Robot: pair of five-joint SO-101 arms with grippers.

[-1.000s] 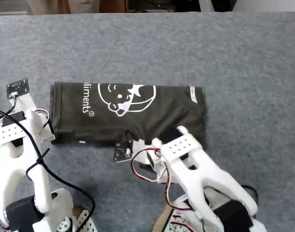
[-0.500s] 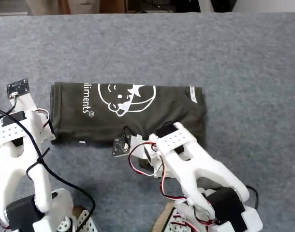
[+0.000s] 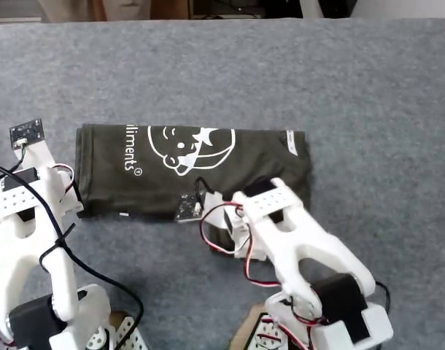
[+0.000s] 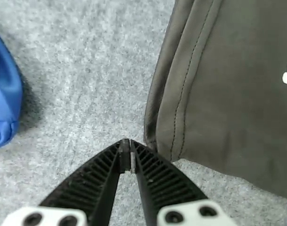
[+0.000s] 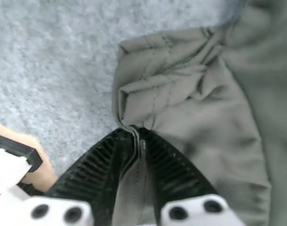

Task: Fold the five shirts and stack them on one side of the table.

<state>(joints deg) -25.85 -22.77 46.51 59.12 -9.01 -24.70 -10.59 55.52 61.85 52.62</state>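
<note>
A dark olive shirt (image 3: 193, 171) lies folded into a long band across the middle of the high view, on the grey table cover (image 3: 368, 87). Its white print (image 3: 182, 149) faces up in the band's left half.

The left arm (image 3: 25, 240) stands along the left edge of the frame, with its head at the shirt's lower left corner. In the left wrist view the left gripper (image 4: 126, 155) has its black ribbed fingers (image 4: 155, 172) pressed tip to tip with nothing between them. They rest on the grey cover just beside the stitched corner of the shirt (image 4: 228, 84). A blue cloth (image 4: 2, 103) lies well apart from that corner.

The right arm (image 3: 295, 240) rises from the lower centre of the high view to the shirt's lower edge, right of the middle. In the right wrist view the right gripper (image 5: 138, 136) is clamped on a bunched fold of the shirt's hem (image 5: 148, 94), with the fabric wrinkled around the pinch.
</note>
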